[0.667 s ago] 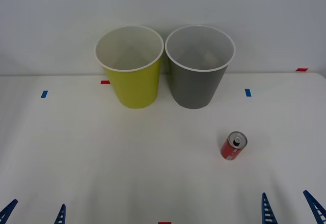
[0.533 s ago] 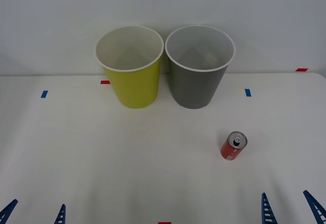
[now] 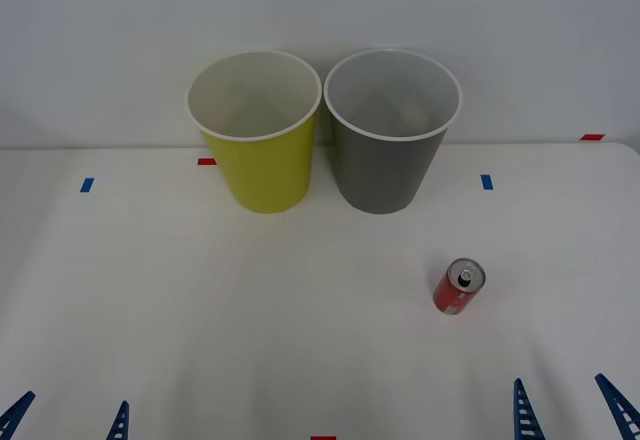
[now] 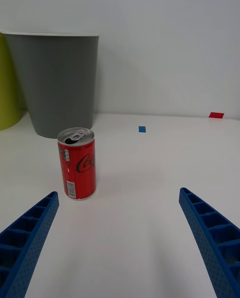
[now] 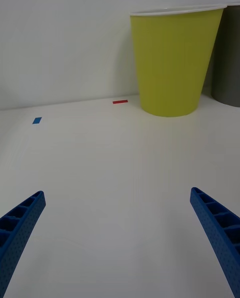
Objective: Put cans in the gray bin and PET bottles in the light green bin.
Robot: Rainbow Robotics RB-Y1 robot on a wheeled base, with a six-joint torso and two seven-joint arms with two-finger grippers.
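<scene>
A small red can [image 3: 459, 287] with a silver top stands upright on the white table, right of centre; the right wrist view has the can [image 4: 77, 163] a short way ahead of the fingers. The light green bin [image 3: 259, 130] and the gray bin [image 3: 390, 130] stand side by side at the back of the table, both upright with pale insides. My right gripper [image 3: 568, 410] is open at the near right edge, in front of and to the right of the can. My left gripper [image 3: 68, 418] is open at the near left edge, far from everything. No PET bottle is in view.
Small blue tape marks [image 3: 87, 185] and red tape marks [image 3: 592, 137] lie flat on the table. A pale wall rises just behind the bins. Open table surface stretches between the grippers and the bins.
</scene>
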